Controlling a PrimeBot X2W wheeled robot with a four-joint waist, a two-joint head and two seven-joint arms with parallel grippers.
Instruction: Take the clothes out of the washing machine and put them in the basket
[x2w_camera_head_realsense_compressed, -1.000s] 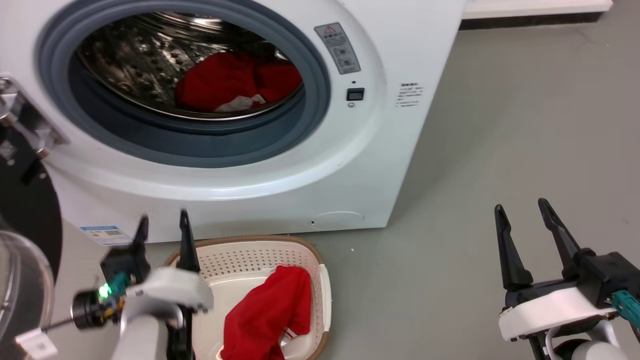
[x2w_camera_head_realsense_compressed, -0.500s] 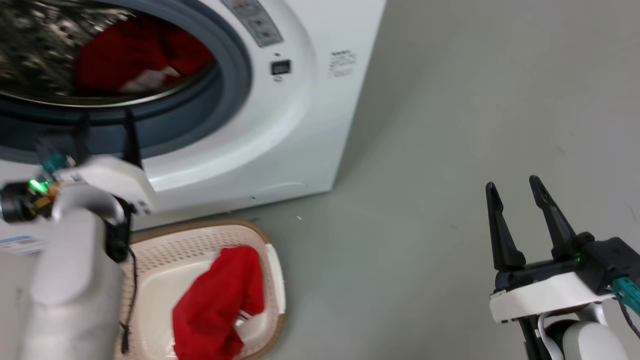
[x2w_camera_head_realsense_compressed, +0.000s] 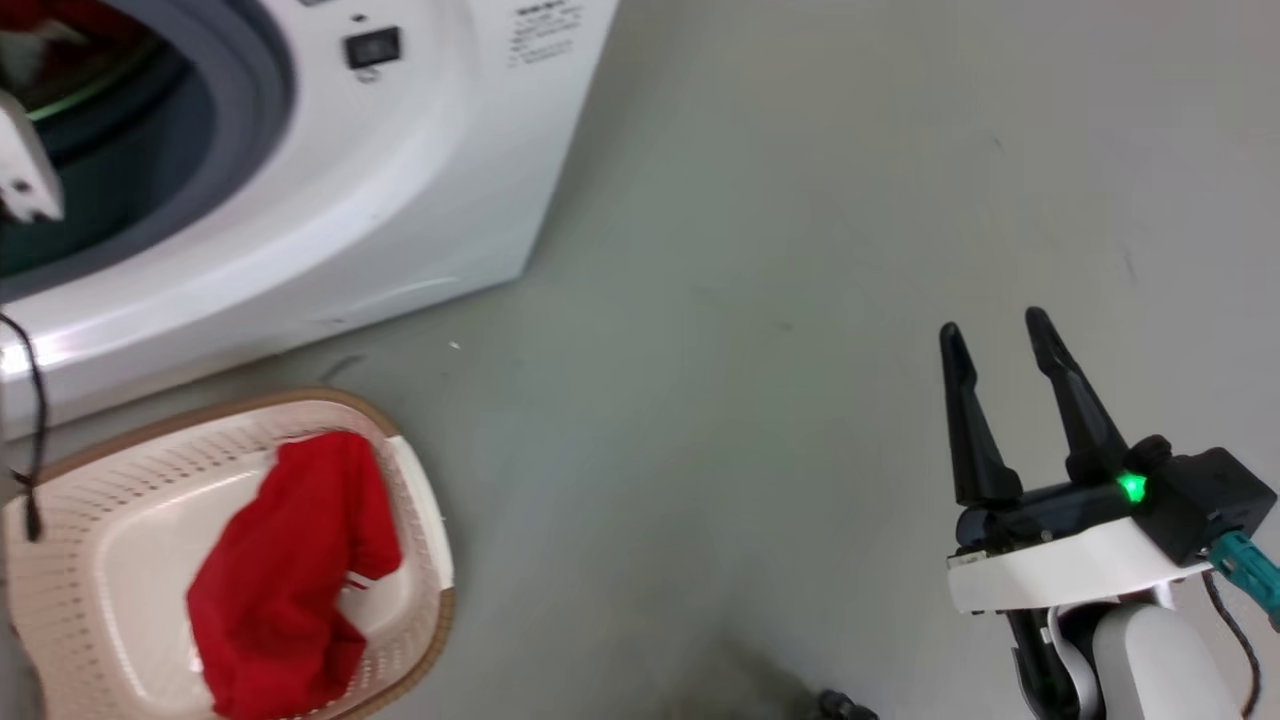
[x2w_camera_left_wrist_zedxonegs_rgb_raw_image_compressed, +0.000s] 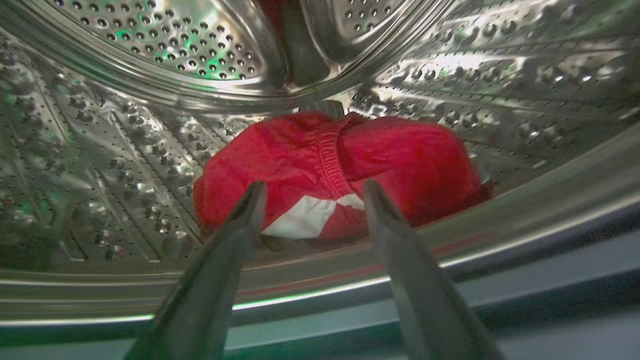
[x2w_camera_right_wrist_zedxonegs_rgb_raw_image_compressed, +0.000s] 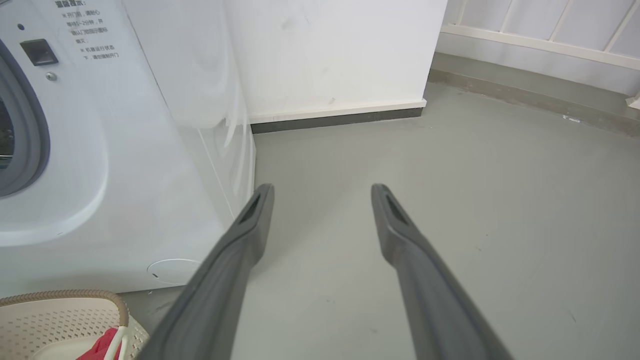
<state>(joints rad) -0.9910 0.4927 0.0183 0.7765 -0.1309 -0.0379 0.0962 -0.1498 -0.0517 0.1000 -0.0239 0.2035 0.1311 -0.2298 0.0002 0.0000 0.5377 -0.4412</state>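
The left hand (x2w_camera_left_wrist_zedxonegs_rgb_raw_image_compressed: 314, 186) is pointing into the perforated steel drum (x2w_camera_left_wrist_zedxonegs_rgb_raw_image_compressed: 150, 45) of the large white front-loading washing machine (x2w_camera_head_realsense_compressed: 420, 180), its 2 dark fingers (x2w_camera_left_wrist_zedxonegs_rgb_raw_image_compressed: 230, 240) spread apart and gripping nothing, with a bright red soft garment (x2w_camera_left_wrist_zedxonegs_rgb_raw_image_compressed: 300, 155) lying in the drum just beyond the tips. Another red garment (x2w_camera_head_realsense_compressed: 290, 560) is lying in the low oval cream plastic basket (x2w_camera_head_realsense_compressed: 425, 540) before the machine, while the right hand (x2w_camera_head_realsense_compressed: 992, 323) is hovering over grey floor (x2w_camera_head_realsense_compressed: 750, 250), open and empty.

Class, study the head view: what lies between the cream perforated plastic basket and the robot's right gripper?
Bare grey floor, nothing else, lies between the low oval cream plastic basket and the open right gripper; the head view shows this stretch.
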